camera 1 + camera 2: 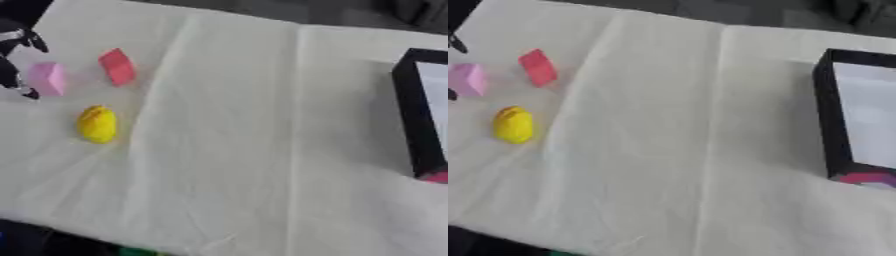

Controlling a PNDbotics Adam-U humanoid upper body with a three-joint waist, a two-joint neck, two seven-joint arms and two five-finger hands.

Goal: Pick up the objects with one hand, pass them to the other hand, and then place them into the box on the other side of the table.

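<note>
1. At the far left edge of the left eye view, your left hand (pixel 16 60) is showing only in part: black fingers (pixel 33 40) are reaching above and below the pink block (pixel 47 78), one dark tip by its upper side and another at its lower left corner. You cannot tell from these views whether the fingers are closing on the block or merely sitting beside it.
2. One pink block is lying on the cream cloth (pixel 245 150), right at that hand.
3. One red block (pixel 116 66) is lying tilted just to the right of the pink one, apart from it and not touching the hand.
4. One yellow rounded object (pixel 97 124) is sitting nearer to you than both blocks, below the gap between them, and clear of each.
5. That is making three loose objects in all, gathered on the left part of the cloth.
6. One black box (pixel 829 125) with a pale inside is standing well apart on the right side of the table, cut off by the picture's edge.
7. One pinkish-red patch (pixel 866 178) is showing at the box's near corner; you cannot tell what it is.
8. Your right hand is not appearing in either view.
</note>
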